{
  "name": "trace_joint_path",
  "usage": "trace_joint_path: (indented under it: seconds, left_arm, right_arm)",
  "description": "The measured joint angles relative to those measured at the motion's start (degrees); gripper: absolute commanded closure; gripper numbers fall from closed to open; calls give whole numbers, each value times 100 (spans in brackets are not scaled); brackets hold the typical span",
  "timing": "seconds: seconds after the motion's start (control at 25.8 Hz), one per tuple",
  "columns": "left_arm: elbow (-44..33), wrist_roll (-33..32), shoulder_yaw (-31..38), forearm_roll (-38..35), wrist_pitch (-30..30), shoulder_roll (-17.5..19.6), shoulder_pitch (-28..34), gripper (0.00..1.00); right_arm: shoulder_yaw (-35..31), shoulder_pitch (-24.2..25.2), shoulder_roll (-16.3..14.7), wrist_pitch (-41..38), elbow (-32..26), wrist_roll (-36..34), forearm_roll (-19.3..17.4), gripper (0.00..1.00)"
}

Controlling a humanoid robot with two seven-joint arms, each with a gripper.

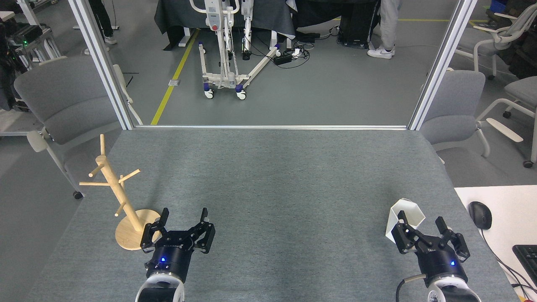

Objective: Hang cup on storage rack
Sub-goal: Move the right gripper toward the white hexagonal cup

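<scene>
**Two robot hands, a cup at right, a rack at left**

A grey felt worktop (268, 176) seen from above. At the near right stands the white faceted cup (405, 218), upright, its open mouth facing up — nothing shows inside it. The right hand (419, 228) hovers above the worktop on the cup's near side with its fingers spread apart; one finger overlaps the cup's rim, the other stands clear to the right. It has not closed on the cup.

At the near left stands the wooden rack (115, 188) on its round base, leaning slightly in this view, its pegs bare. The left hand (184, 220) hovers above the worktop near the base, fingers also apart, holding nothing.

Cup and rack are well apart — the width of the worktop lies between them. The step looks like the grasp. To do it well, the right hand should probably close on the cup wall so the handle hole stays free and turned outward, ready to slide over a peg.
</scene>
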Motion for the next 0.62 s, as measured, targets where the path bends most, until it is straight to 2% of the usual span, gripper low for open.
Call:
trace_joint_path:
  seconds: [0.62]
  left_arm:
    - [-75,-34,214,44,-1,12,-26,1]
  right_arm:
    - [0,-112,-32,3,-15,7,2,0]
